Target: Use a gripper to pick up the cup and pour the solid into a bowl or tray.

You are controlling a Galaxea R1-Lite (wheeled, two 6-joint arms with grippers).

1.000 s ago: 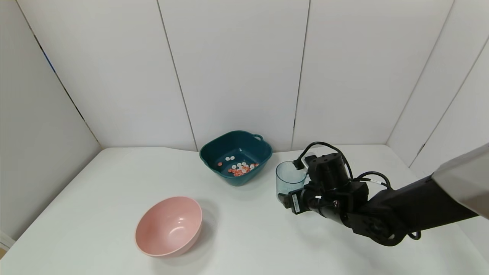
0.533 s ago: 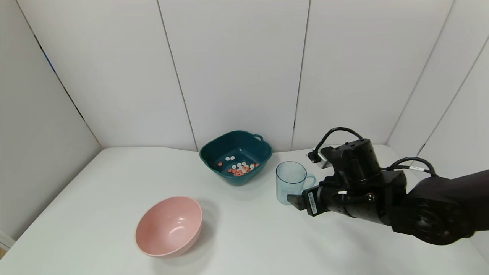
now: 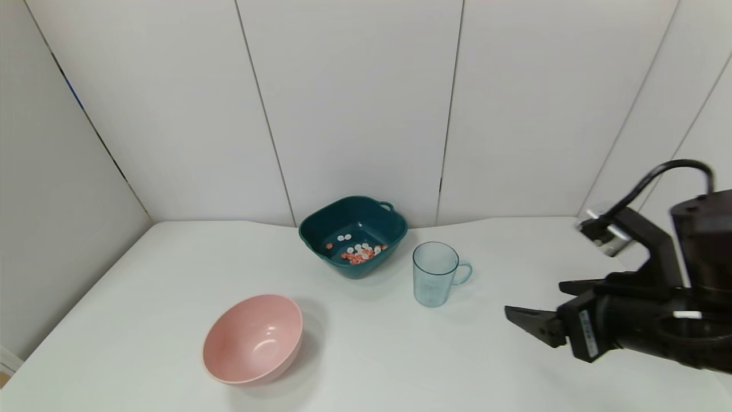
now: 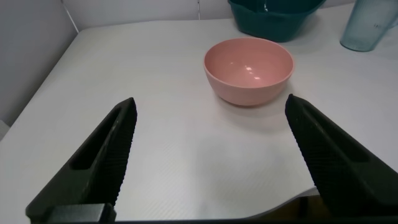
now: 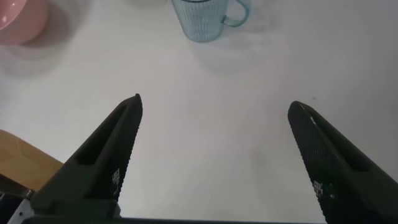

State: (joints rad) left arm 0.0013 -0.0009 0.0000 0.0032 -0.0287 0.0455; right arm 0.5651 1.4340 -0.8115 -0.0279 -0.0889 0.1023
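The light-blue ribbed cup (image 3: 434,274) stands upright and looks empty on the white table, just right of the dark teal bowl (image 3: 394,232). The white and orange-pink solid (image 3: 359,252) lies in the teal bowl. My right gripper (image 3: 534,298) is open and empty, well to the right of the cup and apart from it. In the right wrist view the cup (image 5: 202,18) stands beyond the open gripper (image 5: 214,106). My left gripper (image 4: 211,124) is open and empty over the table's near left part, out of the head view.
A round pink bowl (image 3: 253,337) sits empty at the front left, and also shows in the left wrist view (image 4: 249,68). White wall panels close the back and sides. The table's front edge (image 4: 348,202) lies near the left gripper.
My right gripper has left the cup's handle and drawn back to the right, towards the table's front. The cup stays upright where it stood.
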